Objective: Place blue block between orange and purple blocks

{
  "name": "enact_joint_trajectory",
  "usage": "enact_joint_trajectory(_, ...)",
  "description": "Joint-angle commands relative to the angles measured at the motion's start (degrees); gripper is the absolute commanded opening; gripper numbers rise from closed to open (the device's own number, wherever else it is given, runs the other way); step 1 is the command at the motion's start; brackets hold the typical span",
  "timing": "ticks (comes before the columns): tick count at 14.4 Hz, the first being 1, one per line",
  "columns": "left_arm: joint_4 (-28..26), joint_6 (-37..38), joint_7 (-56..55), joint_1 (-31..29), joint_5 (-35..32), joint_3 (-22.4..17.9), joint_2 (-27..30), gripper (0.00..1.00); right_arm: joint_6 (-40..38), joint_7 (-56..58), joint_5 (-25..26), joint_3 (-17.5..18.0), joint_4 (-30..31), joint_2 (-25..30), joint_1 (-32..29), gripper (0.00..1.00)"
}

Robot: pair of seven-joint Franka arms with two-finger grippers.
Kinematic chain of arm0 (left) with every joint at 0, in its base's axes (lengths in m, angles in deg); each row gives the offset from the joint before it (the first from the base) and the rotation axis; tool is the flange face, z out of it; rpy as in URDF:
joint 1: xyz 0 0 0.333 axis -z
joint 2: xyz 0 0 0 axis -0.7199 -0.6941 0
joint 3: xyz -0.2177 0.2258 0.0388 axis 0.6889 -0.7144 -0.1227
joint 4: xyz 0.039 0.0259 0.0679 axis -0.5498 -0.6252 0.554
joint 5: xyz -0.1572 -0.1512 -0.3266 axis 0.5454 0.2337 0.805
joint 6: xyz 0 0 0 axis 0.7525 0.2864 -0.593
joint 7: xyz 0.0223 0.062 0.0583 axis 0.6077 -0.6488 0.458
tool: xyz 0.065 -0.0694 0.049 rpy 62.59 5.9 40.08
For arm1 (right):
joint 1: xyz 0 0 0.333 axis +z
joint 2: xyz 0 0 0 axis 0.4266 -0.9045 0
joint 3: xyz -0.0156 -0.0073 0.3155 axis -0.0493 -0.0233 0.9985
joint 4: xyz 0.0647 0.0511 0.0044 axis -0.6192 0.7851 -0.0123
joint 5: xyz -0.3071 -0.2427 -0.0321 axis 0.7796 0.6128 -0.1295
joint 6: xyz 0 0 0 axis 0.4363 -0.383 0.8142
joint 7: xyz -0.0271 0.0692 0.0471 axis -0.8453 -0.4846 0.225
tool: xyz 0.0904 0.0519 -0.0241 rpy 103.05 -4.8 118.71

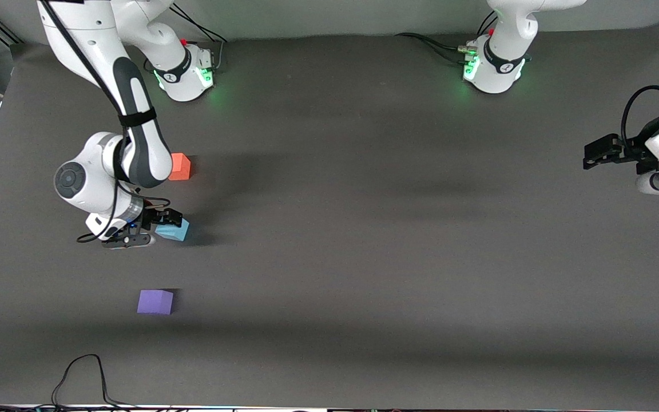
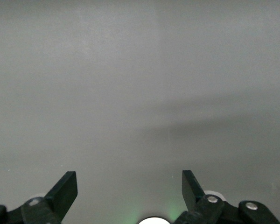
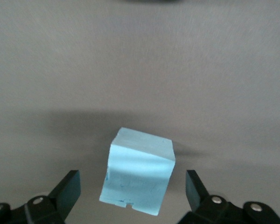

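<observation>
The blue block (image 1: 173, 230) rests on the table, nearer to the front camera than the orange block (image 1: 179, 166) and farther than the purple block (image 1: 155, 301). My right gripper (image 1: 157, 228) is low over the table at the blue block. In the right wrist view the blue block (image 3: 139, 176) sits between the open fingers of my right gripper (image 3: 133, 186), with a gap on each side. My left gripper (image 1: 591, 157) waits open and empty over the left arm's end of the table. The left wrist view shows my left gripper (image 2: 129, 186) over bare table only.
The grey table mat (image 1: 364, 229) stretches wide between the two arms. A black cable (image 1: 78, 372) loops over the table edge nearest the front camera. The arm bases (image 1: 189, 71) stand along the edge farthest from it.
</observation>
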Motion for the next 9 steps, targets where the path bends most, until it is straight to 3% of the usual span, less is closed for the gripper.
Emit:
enact_joint_trajectory(1,-1.49,-0.78,1.01,-0.12,0.13,0.19,1.17,1.00,-9.22,1.21,-0.39,-3.78,-4.48,5.26,0.61,1.00)
enact_joint_trajectory(3,-1.49,-1.13,1.01,-0.12,-0.05,0.19,1.00,1.00,-20.90,-0.62,3.11,-6.77,-13.68,5.97,0.70,1.00)
enact_joint_trajectory(6,-1.40,-1.66,1.01,-0.12,-0.22,0.11,0.73,1.00,-38.14,-8.35,7.78,-7.93,-28.20,6.93,0.61,1.00)
enact_joint_trajectory(9,-1.49,-1.92,1.01,-0.21,-0.22,0.11,0.64,1.00,-44.59,-11.79,10.24,-7.32,-34.99,10.71,0.88,1.00)
